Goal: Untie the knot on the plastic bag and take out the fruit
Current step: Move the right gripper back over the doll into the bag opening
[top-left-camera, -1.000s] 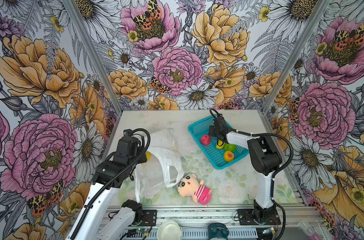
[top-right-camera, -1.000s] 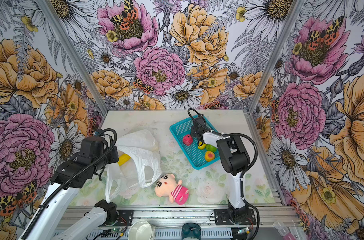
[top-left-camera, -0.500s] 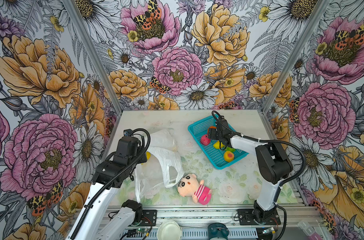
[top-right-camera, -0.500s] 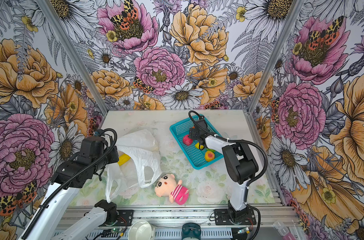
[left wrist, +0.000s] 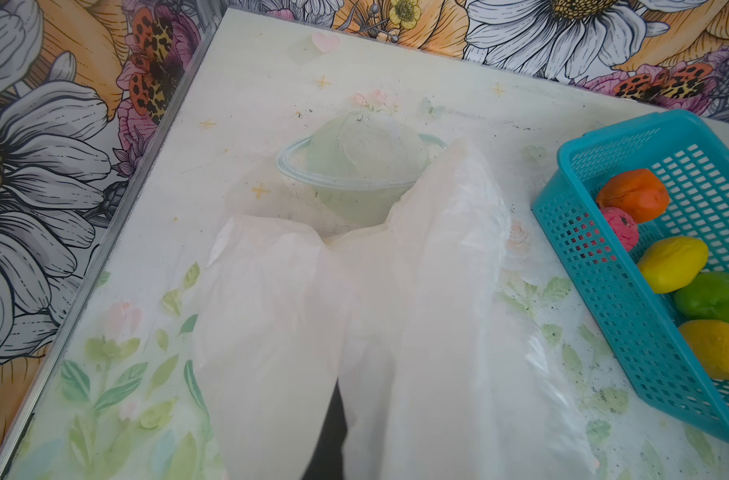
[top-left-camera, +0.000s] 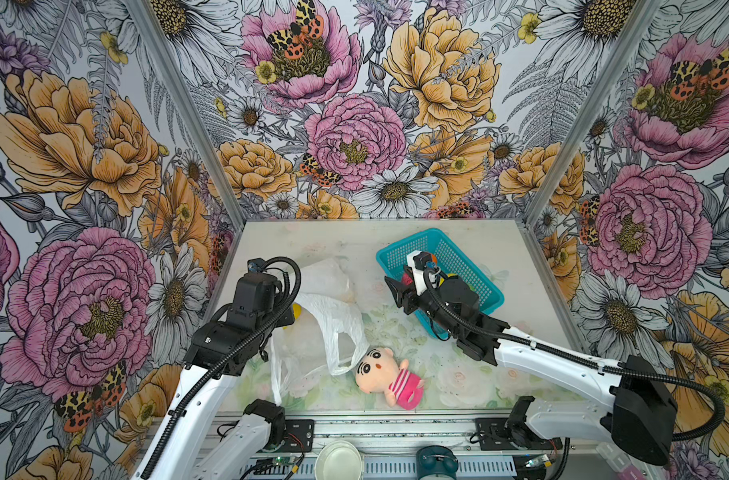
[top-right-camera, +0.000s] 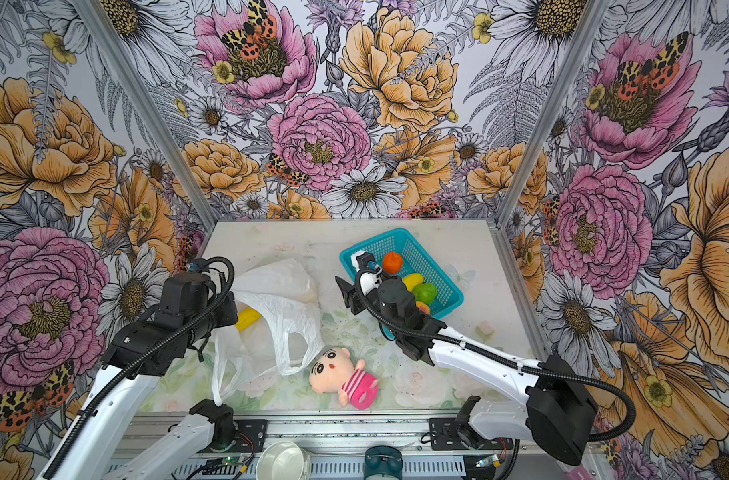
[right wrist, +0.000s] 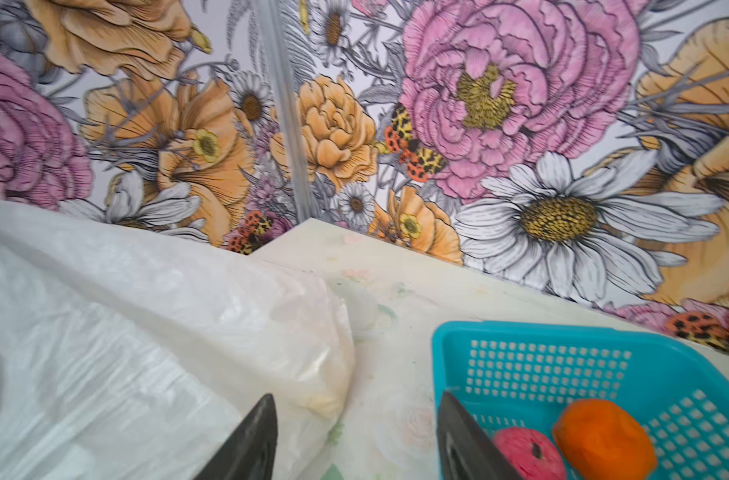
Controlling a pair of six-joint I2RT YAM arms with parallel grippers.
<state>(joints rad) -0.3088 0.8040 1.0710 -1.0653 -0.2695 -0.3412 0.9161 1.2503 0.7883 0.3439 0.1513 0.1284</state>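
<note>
- Nearest on the table (top-left-camera: 471,382) lies the plush doll (top-left-camera: 385,376), face up, just beside a loose handle loop (top-left-camera: 354,338) of the plastic bag (top-left-camera: 333,307). It is not a fruit, so I judge it is only a distractor.
- The plastic bag lies on the left part of the table. No knot shows, and the handle loops hang free, so the untying seems done.
- The left gripper (top-left-camera: 287,321) is closed. Plastic hides its tips in the left wrist view, but the bag's edge rises up to it. I judge it is clamped on the bag to keep the mouth lifted for the other arm.
- A long yellow fruit (top-right-camera: 246,319) shows in the bag mouth, just beside that gripper. A pale yellowish shape shows through the bag's far end, too vague to name.
- The right gripper (right wrist: 356,449) hovers between the bag and the blue basket (top-right-camera: 421,253). Its jaws are apart with nothing between them, and it points toward the bag, probably for the next fruit.
- Farther, the basket holds an orange fruit (top-right-camera: 392,262), a pink-red fruit (left wrist: 618,228), a plain yellow fruit (left wrist: 672,264), a green fruit (top-right-camera: 425,292) and a yellow fruit with a pink blush (left wrist: 716,349). Its walls likely keep them from rolling away.
- I can read no brand, label or writing anywhere. There are only printed flowers on the table and on the walls (top-left-camera: 354,145).
</note>
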